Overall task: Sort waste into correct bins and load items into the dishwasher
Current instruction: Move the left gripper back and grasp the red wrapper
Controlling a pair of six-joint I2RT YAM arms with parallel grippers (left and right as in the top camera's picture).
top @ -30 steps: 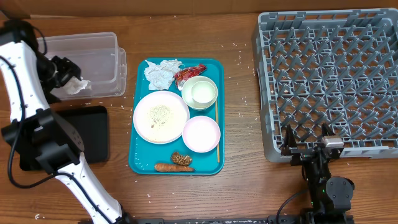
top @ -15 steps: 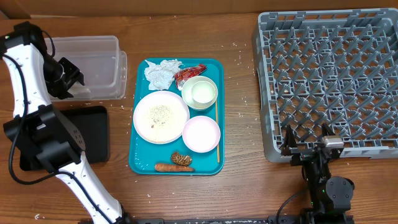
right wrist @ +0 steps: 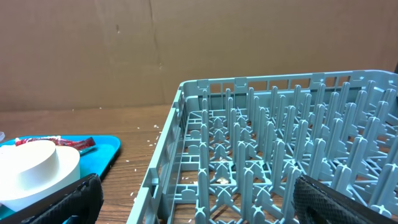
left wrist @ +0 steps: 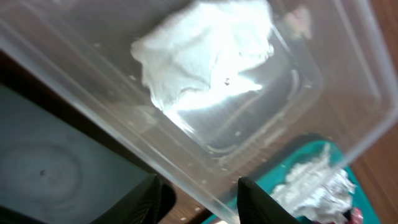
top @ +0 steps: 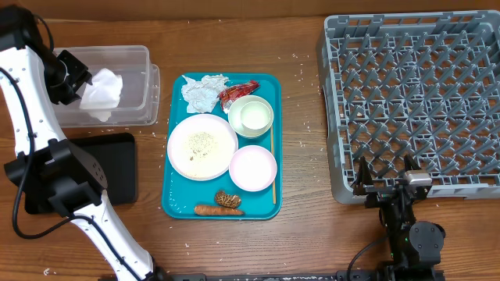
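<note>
Plastic tub [top: 133, 70] sat in the far left corner of the counter with a tissue [top: 101, 92] inside. The flat tray [top: 109, 168] lay right in front of it, by the left edge. Serving tray [top: 173, 199] was mid-counter, with another tissue [top: 201, 91] and the wrapper [top: 237, 91] at its back. Bowl [top: 251, 116] and plate [top: 202, 146] were behind the small dish [top: 252, 167], carrot piece [top: 209, 209] and lump [top: 228, 199] at the front, chopsticks [top: 274, 191] along its right side. Dish rack [top: 414, 94] took the far right corner.
</note>
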